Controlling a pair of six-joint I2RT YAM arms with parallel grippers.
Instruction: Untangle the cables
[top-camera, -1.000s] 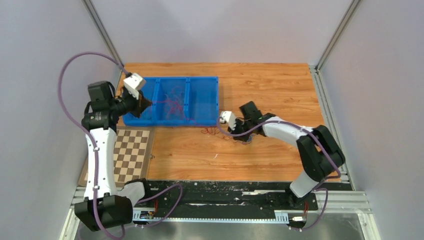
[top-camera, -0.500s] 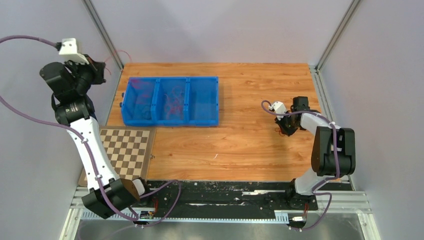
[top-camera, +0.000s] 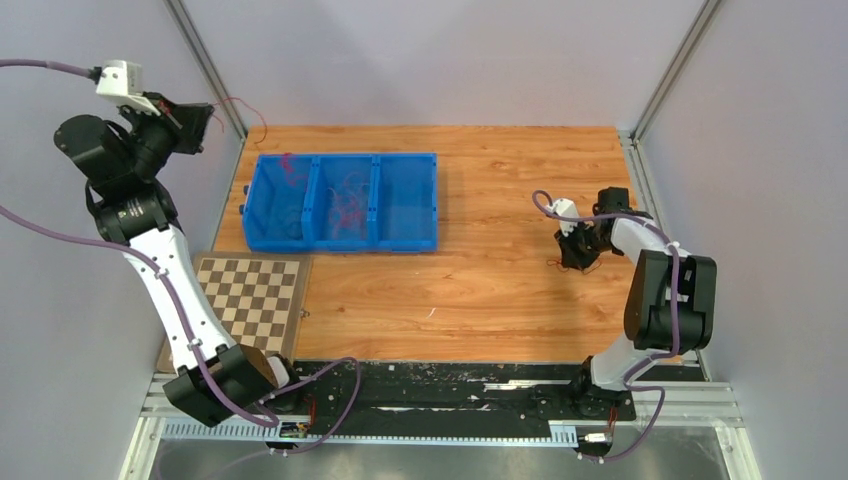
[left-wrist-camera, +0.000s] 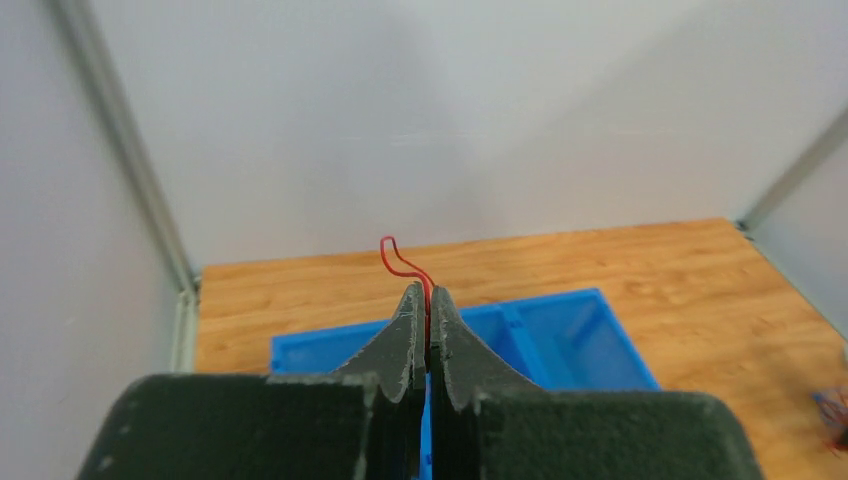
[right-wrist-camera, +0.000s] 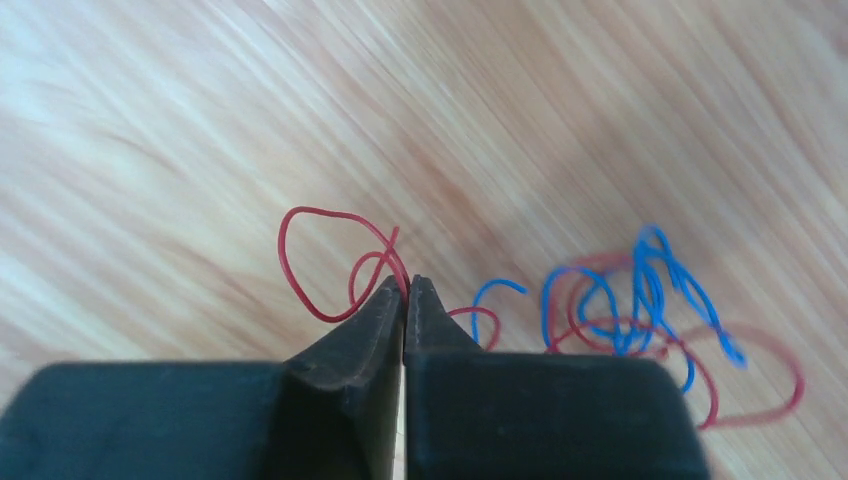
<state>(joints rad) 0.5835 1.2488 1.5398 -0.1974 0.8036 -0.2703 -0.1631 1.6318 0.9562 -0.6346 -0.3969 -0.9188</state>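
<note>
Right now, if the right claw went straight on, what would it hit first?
Most likely the wooden tabletop: the right claw, shut on a red wire, points down at bare wood. The blue-and-red tangle lies off to one side. Distance is unclear.

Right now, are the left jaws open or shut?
Shut: on the left gripper, the black jaws pinch a thin red wire, no gap between.

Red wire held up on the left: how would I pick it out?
Start at the blue tray on the wooden table, then look beyond its left end. There the left tool pinches one red wire; unlike the tray wires and the tangle on the table, it is lifted in the air.
</note>
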